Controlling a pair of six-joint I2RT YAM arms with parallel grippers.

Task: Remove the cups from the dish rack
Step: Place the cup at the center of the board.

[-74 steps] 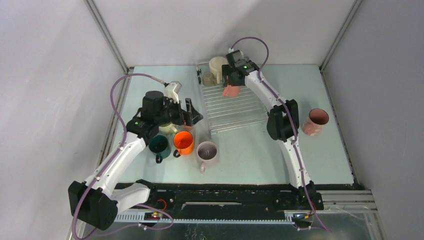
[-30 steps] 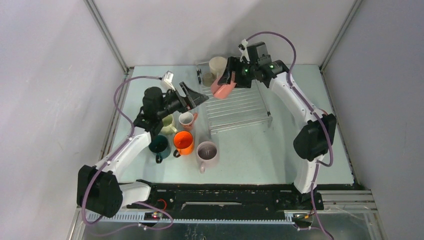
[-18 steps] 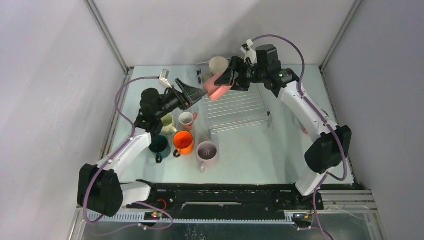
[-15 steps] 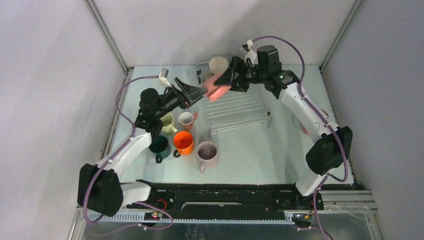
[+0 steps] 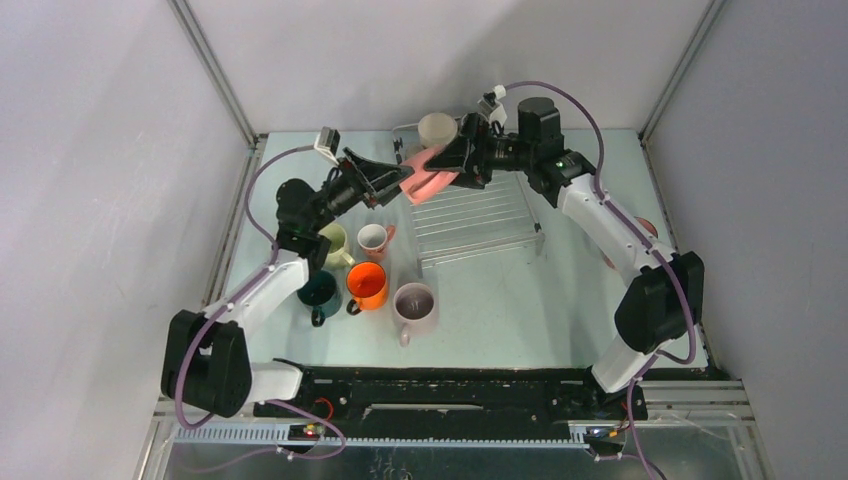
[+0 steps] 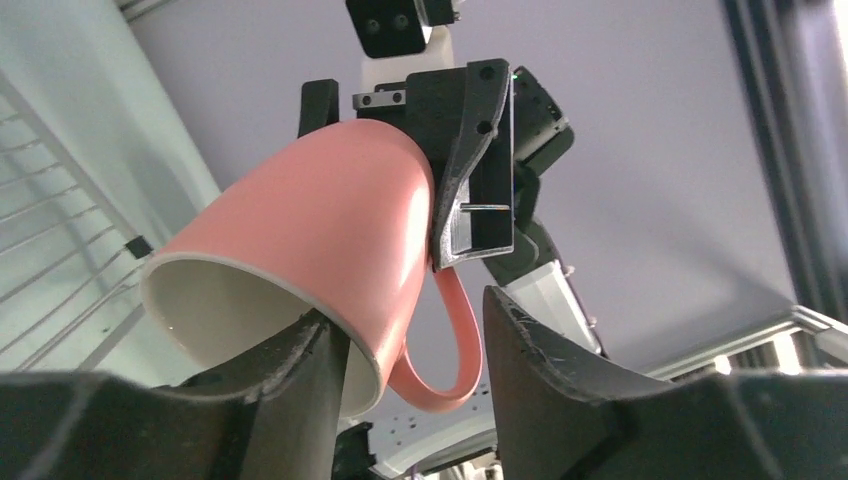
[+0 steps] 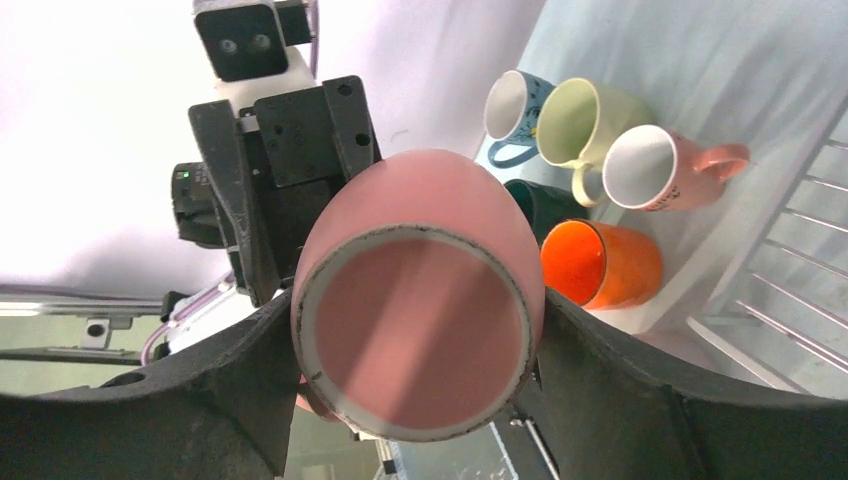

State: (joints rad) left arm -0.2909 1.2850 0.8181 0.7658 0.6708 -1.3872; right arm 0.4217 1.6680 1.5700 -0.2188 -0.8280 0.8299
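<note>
My right gripper [image 5: 447, 165] is shut on the base of a pink cup [image 5: 422, 180], holding it on its side in the air over the dish rack's [image 5: 480, 225] left end. From the left, my left gripper [image 5: 393, 180] meets it. In the left wrist view one finger [image 6: 300, 375] sits inside the cup's [image 6: 320, 225] rim and the other finger [image 6: 560, 385] stands outside the handle with a gap. In the right wrist view both fingers press the cup's base [image 7: 418, 350]. A cream cup [image 5: 437, 128] stands at the rack's far end.
Left of the rack stand a pale green cup [image 5: 335, 243], a pink-and-white cup [image 5: 373, 238], a dark teal cup [image 5: 320, 290], an orange cup [image 5: 367, 285] and a mauve cup [image 5: 414, 303]. A blue cup [image 7: 510, 110] stands beyond them. Another pink cup [image 5: 645, 228] is half hidden behind the right arm.
The right arm has lifted the pink cup off the rack and swung it left. The left gripper has risen to meet it, and its jaws have narrowed around the rim and handle.
</note>
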